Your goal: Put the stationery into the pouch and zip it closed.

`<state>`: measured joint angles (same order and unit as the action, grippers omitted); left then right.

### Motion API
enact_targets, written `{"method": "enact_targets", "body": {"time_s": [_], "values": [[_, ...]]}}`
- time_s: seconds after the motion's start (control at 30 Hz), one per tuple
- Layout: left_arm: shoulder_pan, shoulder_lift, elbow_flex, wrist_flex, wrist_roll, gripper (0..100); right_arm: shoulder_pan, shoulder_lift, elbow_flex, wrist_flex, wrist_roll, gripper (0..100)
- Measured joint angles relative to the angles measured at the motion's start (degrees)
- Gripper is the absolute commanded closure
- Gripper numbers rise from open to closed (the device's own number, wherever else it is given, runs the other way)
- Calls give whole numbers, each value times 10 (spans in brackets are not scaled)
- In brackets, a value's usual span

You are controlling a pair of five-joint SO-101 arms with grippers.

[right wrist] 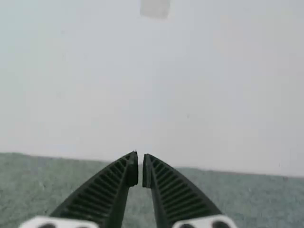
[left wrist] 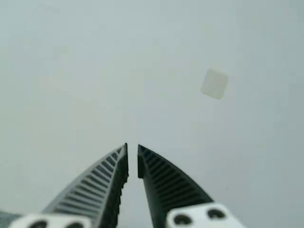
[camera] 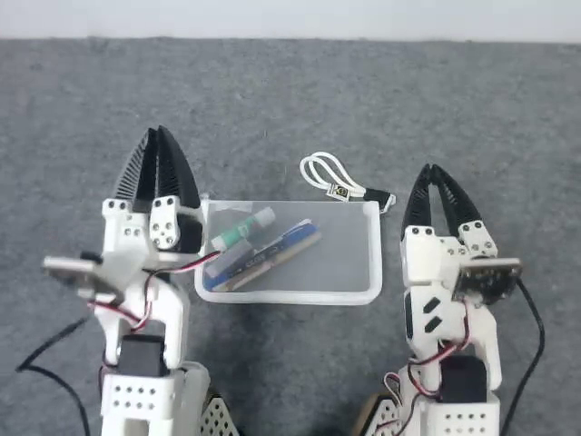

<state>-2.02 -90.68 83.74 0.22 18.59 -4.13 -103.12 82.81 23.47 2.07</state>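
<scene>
The grey tabletop [camera: 290, 100] carries both arms, set well apart to left and right. The left gripper [camera: 159, 130] stands raised just beside the left end of the pouch; its fingers are drawn together with a narrow slit between the tips, holding nothing. The right gripper [camera: 434, 168] stands just right of the pouch, fingers likewise together and empty.

The clear pouch [camera: 340, 263] lies flat between the arms. The stationery lies inside it toward the left end: blue pens [camera: 263, 252] and a green-capped stick [camera: 241, 228]. A white cord loop [camera: 325, 171] lies on the far side, leading to the zip slider [camera: 379, 199] at the far right corner.

Judgement: loading appears complete. Whether the zip is shut cannot be told. If open, one gripper must pin the pouch while the other draws the slider across.
</scene>
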Motion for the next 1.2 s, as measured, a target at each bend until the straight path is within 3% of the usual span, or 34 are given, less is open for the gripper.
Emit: {"method": "enact_targets", "body": {"time_s": [0.17,0.37,0.47,0.6,0.97,1.2], "values": [[-1,-91,0,63,-36,901,-3,-1,-36,23,6,991],[-15,-127,0,174,-40,889,-3,-3,-51,95,127,989],[-36,-127,8,185,-40,893,7,-2,-51,129,143,989],[-47,-127,42,186,-42,995,26,-1,-51,177,108,990],[-83,-127,137,191,-44,989,30,-1,-51,354,30,991],[-82,-127,137,302,-43,989,30,-1,4,381,24,991]]}}
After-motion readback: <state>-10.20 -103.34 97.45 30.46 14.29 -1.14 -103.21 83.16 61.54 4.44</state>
